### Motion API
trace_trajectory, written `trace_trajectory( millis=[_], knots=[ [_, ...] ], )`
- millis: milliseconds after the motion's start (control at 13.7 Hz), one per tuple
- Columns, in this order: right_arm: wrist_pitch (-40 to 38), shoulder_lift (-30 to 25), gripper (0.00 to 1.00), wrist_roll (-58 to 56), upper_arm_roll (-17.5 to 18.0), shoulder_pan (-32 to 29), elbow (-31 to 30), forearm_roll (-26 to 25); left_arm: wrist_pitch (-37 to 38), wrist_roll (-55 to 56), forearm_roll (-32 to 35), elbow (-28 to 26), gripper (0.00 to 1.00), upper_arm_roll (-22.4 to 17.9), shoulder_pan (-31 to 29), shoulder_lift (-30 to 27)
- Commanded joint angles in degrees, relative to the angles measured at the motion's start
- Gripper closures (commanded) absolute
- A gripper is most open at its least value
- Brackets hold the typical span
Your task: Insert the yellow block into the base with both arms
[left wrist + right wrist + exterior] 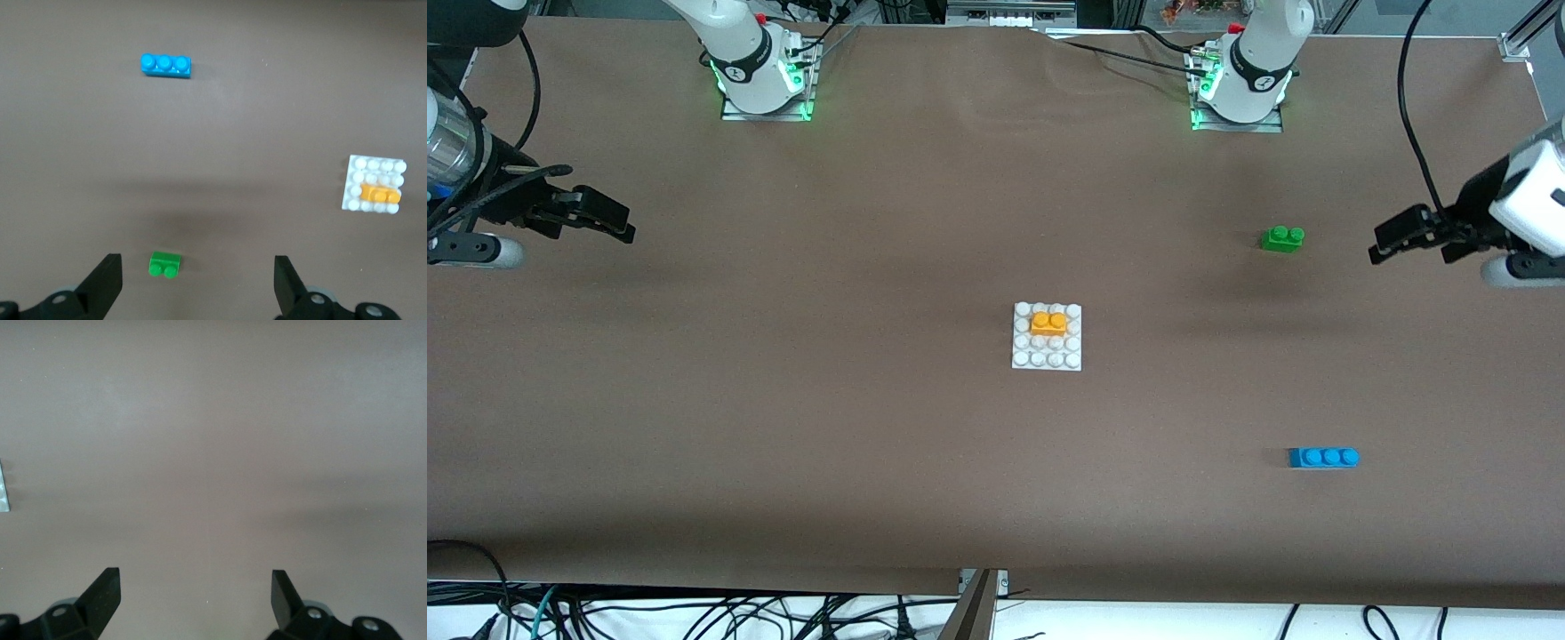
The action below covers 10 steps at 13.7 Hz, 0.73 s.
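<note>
Blue brick nearest; yellow block sits on base, 2 studs up; left claw and right claw released, hovering at surface ends: verify seating, press only if proud.

I count three bricks: one yellow block mid-frame, one green brick upper right, one blue brick lower right. One white base at centre. Two arms; I see one left gripper at the right edge and one right gripper at the left edge, two fingers each.
</note>
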<state>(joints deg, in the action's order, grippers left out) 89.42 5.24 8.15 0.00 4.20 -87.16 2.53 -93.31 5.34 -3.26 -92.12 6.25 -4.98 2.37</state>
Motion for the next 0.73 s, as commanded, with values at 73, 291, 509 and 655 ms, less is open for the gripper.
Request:
trace_trajectory(
  millis=[73,291,509,655],
  knots=[
    [-0.38,0.3,0.0,0.29,0.26,-0.33,1.12,0.99,-0.38,-1.65,1.77,-4.82,0.0,-0.97,2.95,-3.78],
    [-0.38,0.3,0.0,0.29,0.35,-0.25,1.21,0.99,-0.38,-1.74,3.34,-5.0,0.0,-4.04,6.47,-3.69],
    [-0.47,0.3,0.0,0.37,0.35,-0.25,1.12,0.99,-0.38,-1.65,3.35,-4.91,0.0,-4.05,6.47,-3.43],
    [-0.47,0.3,0.0,0.2,0.26,-0.33,1.12,0.99,-0.29,-1.65,3.35,-4.91,0.0,-4.05,6.47,-3.43]
  ],
)
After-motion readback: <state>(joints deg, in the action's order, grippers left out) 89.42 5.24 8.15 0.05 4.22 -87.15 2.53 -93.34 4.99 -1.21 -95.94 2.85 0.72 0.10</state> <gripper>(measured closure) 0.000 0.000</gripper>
